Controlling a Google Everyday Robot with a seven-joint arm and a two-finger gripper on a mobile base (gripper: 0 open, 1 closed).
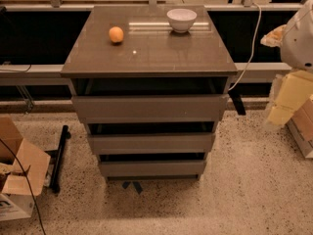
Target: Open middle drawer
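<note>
Right of the cabinet (161, 53): a white rounded arm shell (302, 40) with a tan patch at its edge, and below it the gripper (288, 99), pale cream and blocky.
</note>
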